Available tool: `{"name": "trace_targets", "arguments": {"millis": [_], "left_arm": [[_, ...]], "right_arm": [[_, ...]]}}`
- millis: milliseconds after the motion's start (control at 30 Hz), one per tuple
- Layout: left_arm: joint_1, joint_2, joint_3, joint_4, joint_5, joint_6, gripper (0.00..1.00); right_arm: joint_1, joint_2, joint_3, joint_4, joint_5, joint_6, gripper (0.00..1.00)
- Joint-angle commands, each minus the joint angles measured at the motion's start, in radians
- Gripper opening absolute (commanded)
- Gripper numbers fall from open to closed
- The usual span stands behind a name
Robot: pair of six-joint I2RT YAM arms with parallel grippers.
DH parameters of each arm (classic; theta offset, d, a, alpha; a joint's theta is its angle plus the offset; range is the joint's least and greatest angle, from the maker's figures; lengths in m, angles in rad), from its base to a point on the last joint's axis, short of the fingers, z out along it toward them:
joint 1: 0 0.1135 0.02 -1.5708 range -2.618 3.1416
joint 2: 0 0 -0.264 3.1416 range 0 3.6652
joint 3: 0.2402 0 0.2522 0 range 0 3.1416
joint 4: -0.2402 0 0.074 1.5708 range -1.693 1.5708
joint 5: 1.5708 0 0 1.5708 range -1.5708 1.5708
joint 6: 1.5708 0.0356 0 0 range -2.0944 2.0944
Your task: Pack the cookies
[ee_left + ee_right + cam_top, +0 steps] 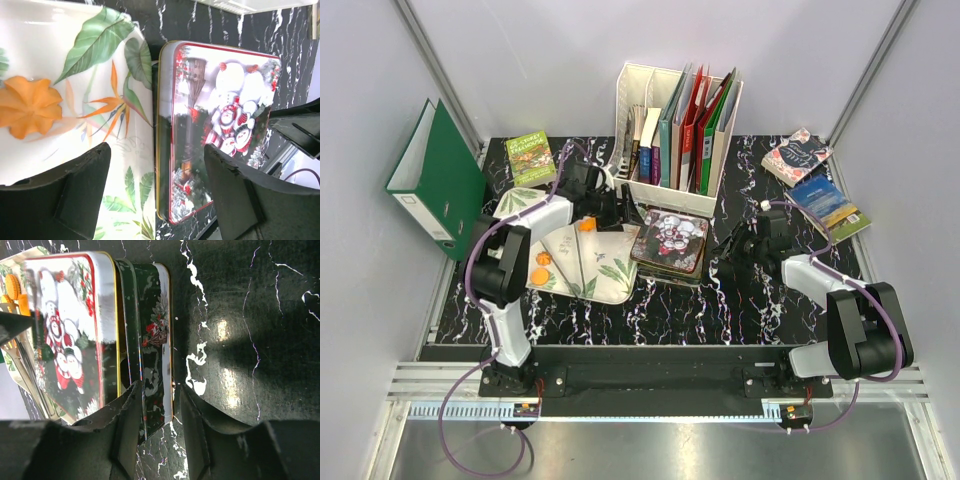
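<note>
Orange cookies (542, 260) sit on the plate (610, 280) in top view; tin (669, 240) just beside it, lid on. Left wrist: left claw (155, 155) wide, empty. Right wrist: right claw (159, 390) narrow, beside tin, grip unclear. Risk: tin skids w/ lid stuck, knocking plate.

In the top view, the fingertips of the left gripper (613, 215) are visible beside the tin. Whether the right gripper (158, 395) presses the wall of the tin (150, 330) cannot be told. The cookies (12, 287) left of the tin are blurred and cropped. The plate (65, 30) is cut off at the left.
</note>
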Motion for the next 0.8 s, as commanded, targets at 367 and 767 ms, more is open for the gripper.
{"name": "trace_targets", "arguments": {"millis": [367, 767], "left_arm": [[-0.014, -0.110, -0.060, 0.028, -0.027, 0.025, 0.73], [-0.040, -0.030, -0.026, 0.049, -0.022, 0.009, 0.70]], "right_arm": [[0.003, -0.010, 0.033, 0.003, 0.005, -0.009, 0.41], [0.003, -0.002, 0.036, 0.003, 0.000, -0.009, 0.40]]}}
